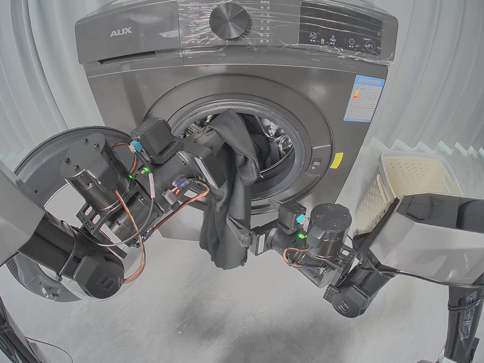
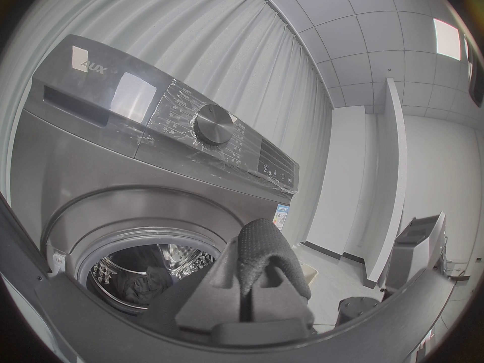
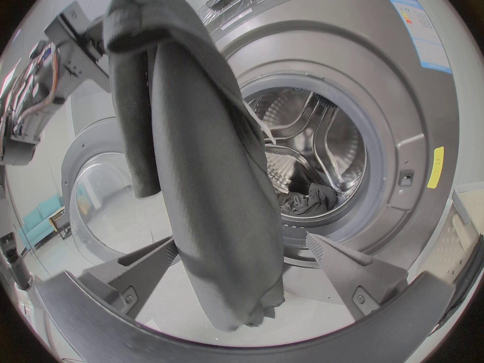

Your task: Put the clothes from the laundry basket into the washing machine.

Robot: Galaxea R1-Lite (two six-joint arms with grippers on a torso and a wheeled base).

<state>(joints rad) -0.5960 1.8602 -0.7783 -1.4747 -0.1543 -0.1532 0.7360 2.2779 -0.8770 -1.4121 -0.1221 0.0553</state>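
My left gripper (image 2: pixel 249 284) is clamped on the dark garment (image 1: pixel 228 202) at the mouth of the washing machine (image 1: pixel 126 92). The right wrist view shows my right gripper (image 3: pixel 243 248) gaping empty at its hanging end.

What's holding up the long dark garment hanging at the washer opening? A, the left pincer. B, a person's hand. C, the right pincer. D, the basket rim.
A: the left pincer is shut on the top of the dark garment; the right pincer stands open lower down.

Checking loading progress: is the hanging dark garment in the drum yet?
Not yet: the dark garment hangs from the left gripper outside the washing machine.
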